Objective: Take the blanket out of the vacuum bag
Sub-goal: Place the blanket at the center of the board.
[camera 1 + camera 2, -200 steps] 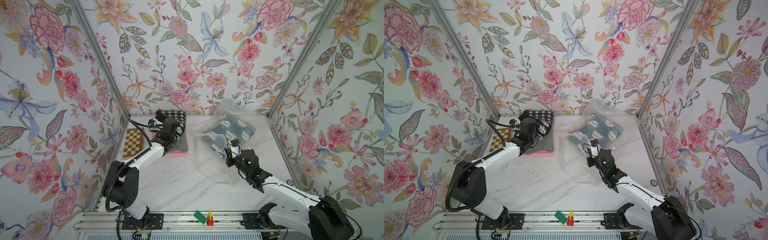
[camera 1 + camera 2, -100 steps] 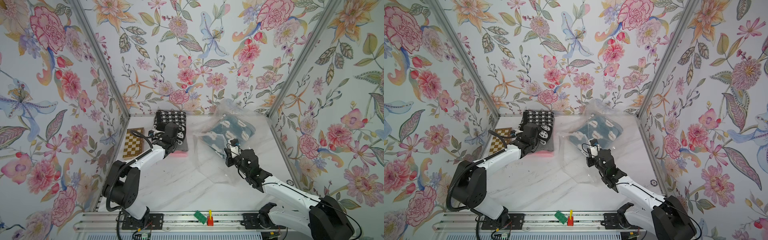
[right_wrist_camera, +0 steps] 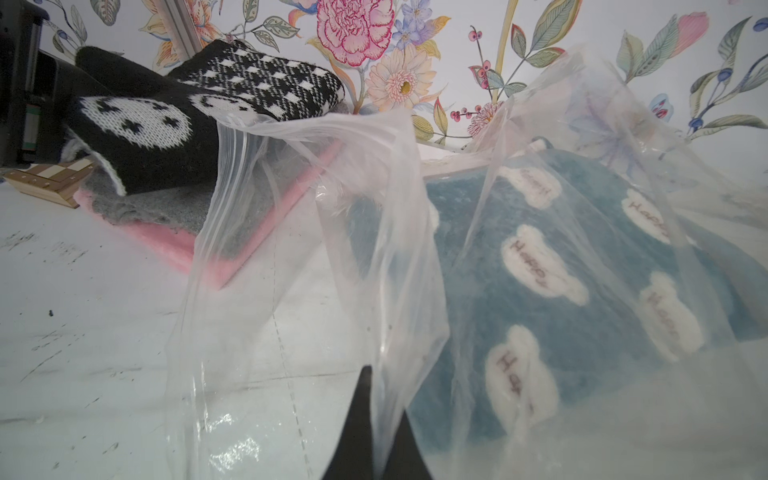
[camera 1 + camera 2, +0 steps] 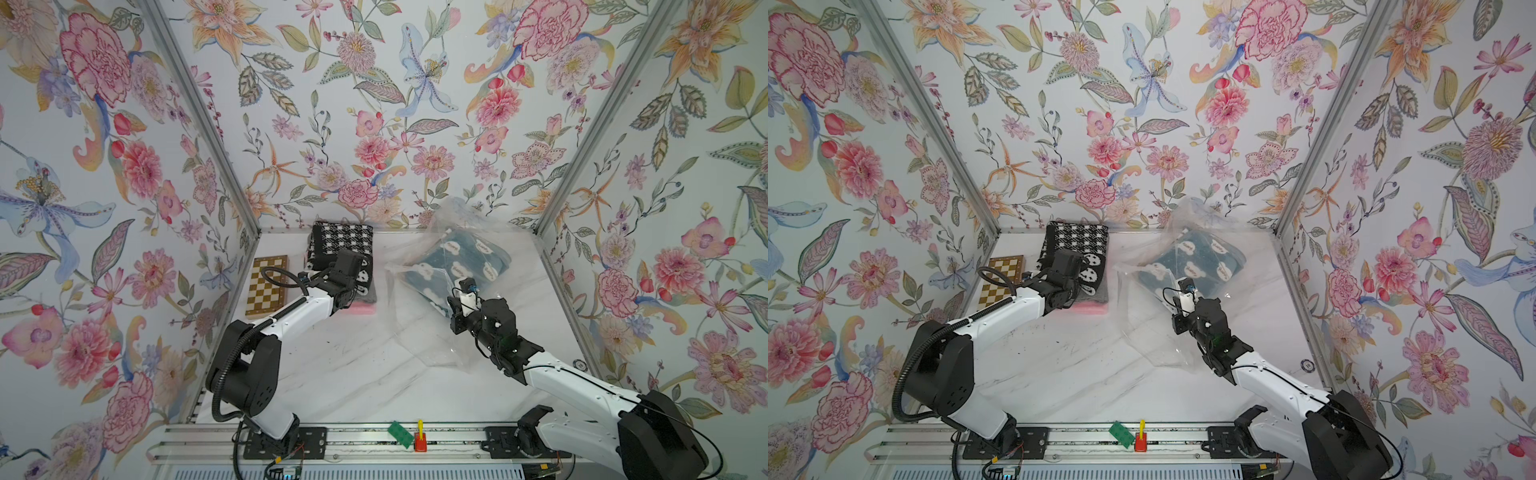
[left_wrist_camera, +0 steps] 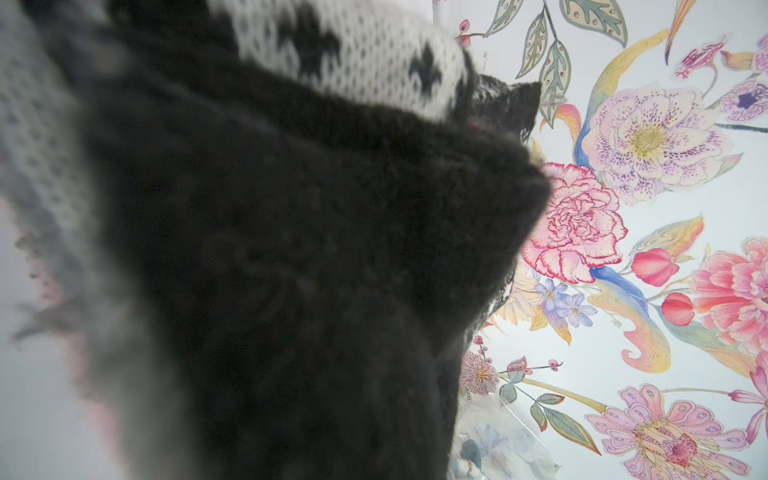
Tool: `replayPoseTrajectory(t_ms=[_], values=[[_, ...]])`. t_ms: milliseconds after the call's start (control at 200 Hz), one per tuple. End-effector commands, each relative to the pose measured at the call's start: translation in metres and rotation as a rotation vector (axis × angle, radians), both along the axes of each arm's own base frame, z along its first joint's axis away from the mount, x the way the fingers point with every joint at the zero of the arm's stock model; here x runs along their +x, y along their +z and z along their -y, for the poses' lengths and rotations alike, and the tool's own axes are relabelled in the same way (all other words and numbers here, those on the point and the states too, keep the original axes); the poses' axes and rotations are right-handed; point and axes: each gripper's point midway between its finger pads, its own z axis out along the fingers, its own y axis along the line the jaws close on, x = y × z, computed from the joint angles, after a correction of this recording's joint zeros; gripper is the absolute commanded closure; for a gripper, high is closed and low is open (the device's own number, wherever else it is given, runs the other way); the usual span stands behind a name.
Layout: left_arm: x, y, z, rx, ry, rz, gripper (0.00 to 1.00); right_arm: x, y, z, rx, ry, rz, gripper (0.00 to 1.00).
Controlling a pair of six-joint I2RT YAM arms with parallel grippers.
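Right wrist view, right tool [image 3: 380,399] pinching vacuum bag [image 3: 291,249], arm low, left tool [image 4: 353,266] closed, at knit blanket [image 4: 345,241].

Folded black-and-white knit textile [image 4: 343,243] at the far edge of the tabletop [image 4: 345,374], left of centre; it lies on a grey layer [image 3: 166,203] over a pink layer [image 3: 166,240]; wooden checkerboard [image 4: 267,285] just beside the stack, toward the left edge; green block [image 4: 400,433] and red piece with yellow stem [image 4: 420,440] on the front rail [image 4: 208,446]; floral walls [image 4: 374,104] on three sides.
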Motion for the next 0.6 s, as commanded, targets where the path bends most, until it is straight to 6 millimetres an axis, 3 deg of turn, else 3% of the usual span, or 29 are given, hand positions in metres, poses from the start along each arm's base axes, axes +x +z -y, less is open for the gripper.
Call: replayPoseTrajectory(t_ms=[0, 135, 280, 380, 420, 440, 596], values=[[-0.007, -0.023, 0.009, -0.005, -0.023, -0.060, 1.00, 0.003, 0.003, -0.003, -0.017, 0.004, 0.002, 1.00], [-0.003, -0.023, 0.022, -0.027, -0.078, -0.058, 0.80, 0.003, 0.004, -0.003, -0.018, 0.003, 0.005, 1.00], [-0.008, -0.003, 0.040, 0.003, -0.176, -0.095, 0.64, 0.003, 0.002, -0.004, -0.022, 0.005, 0.002, 1.00], [-0.023, 0.012, 0.046, 0.009, -0.210, -0.080, 0.60, 0.004, 0.001, -0.005, -0.028, 0.004, -0.004, 1.00], [-0.030, 0.009, 0.047, 0.012, -0.219, -0.091, 0.58, 0.004, -0.001, -0.004, -0.029, 0.001, -0.006, 1.00], [-0.035, 0.021, 0.047, -0.002, -0.225, -0.069, 0.56, 0.005, -0.001, -0.005, -0.030, 0.002, -0.007, 1.00], [-0.062, 0.019, 0.042, -0.002, -0.273, -0.098, 0.52, 0.005, -0.003, -0.007, -0.033, 0.007, -0.015, 1.00]])
